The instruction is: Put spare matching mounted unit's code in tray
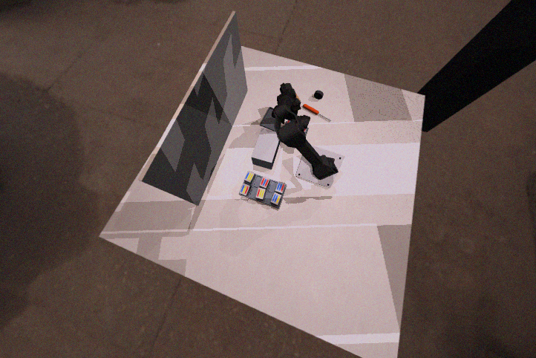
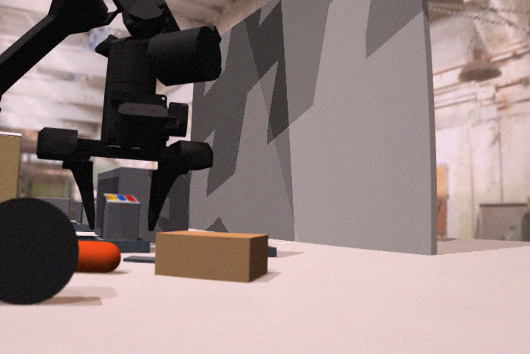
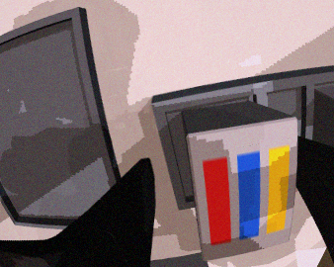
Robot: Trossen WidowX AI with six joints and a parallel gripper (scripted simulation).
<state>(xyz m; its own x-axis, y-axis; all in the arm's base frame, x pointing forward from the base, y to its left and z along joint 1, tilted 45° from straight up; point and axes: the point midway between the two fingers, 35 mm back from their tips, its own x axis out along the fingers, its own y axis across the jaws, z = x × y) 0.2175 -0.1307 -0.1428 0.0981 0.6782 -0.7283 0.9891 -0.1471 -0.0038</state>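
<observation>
My gripper is open and points down. Its fingers stand one on each side of a grey spare, with the tips below its top. The spare's face shows red, blue and yellow stripes in the wrist view. It stands in an end slot of a dark rack. The shallow grey tray lies beside the rack, at the left of the wrist view. A grey box with a pale top may be the mounted unit. Its back and code are not visible.
Another spare stands further along the rack. A slotted board holds several striped blocks. A tall grey panel stands beyond the tray. A screwdriver, a black cylinder and a brown block lie nearby.
</observation>
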